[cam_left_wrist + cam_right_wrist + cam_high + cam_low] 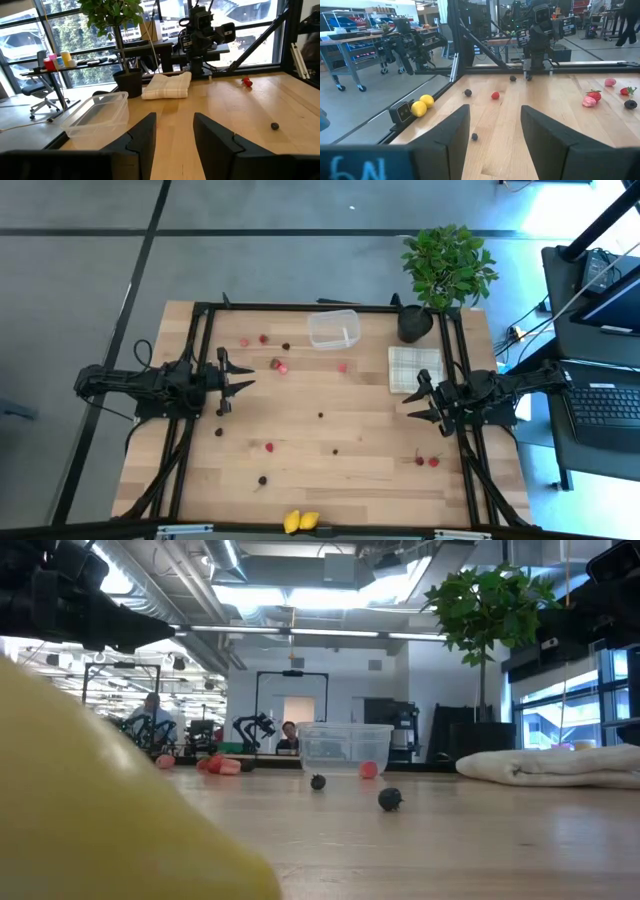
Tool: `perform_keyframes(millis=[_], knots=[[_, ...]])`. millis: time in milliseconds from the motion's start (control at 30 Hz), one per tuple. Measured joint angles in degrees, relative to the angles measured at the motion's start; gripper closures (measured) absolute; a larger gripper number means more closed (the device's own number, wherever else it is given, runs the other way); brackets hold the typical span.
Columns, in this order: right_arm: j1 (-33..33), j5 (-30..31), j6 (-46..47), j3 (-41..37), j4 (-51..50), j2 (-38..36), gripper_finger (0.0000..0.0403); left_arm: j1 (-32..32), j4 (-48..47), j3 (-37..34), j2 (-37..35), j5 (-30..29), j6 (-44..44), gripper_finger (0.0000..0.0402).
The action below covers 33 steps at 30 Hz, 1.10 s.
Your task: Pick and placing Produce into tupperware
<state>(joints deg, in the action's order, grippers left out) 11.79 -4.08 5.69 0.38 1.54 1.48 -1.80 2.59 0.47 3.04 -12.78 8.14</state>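
Your left gripper (243, 374) hovers at the table's (350, 435) left side with its jaws apart and nothing between them. Your right gripper (412, 404) waits at the right side, jaws likewise apart and empty, just in front of the checked cloth (413, 367). The clear tupperware (333, 328) sits empty near the far edge, beside the potted plant (445, 270). The produce lies scattered over the table: red berries (268, 447), dark round pieces (262, 479), and two yellow lemons (301, 521) touching at the near edge.
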Motion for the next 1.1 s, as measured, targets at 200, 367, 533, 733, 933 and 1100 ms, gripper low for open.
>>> perform_keyframes(millis=[200,367,533,733,933,1100], knots=[[0.0,0.0,0.0,0.0,0.0,0.0,0.0224,0.0,0.0,0.0,0.0,0.0,0.0,0.0278],[0.0,0.0,0.0,0.0,0.0,0.0,0.0224,0.0,0.0,0.0,0.0,0.0,0.0,0.0278],[0.0,0.0,-6.4,0.0,1.5,0.0,0.0224,0.0,0.0,0.0,0.0,0.0,0.0,0.0278],[0.0,0.0,-9.8,0.0,1.5,0.0,0.0224,0.0,0.0,0.0,0.0,0.0,0.0,0.0278],[0.0,0.0,-4.3,0.0,1.5,0.0,0.0224,0.0,0.0,0.0,0.0,0.0,0.0,0.0278],[0.0,0.0,-3.0,0.0,1.9,0.0,0.0224,0.0,0.0,0.0,0.0,0.0,0.0,0.0278]])
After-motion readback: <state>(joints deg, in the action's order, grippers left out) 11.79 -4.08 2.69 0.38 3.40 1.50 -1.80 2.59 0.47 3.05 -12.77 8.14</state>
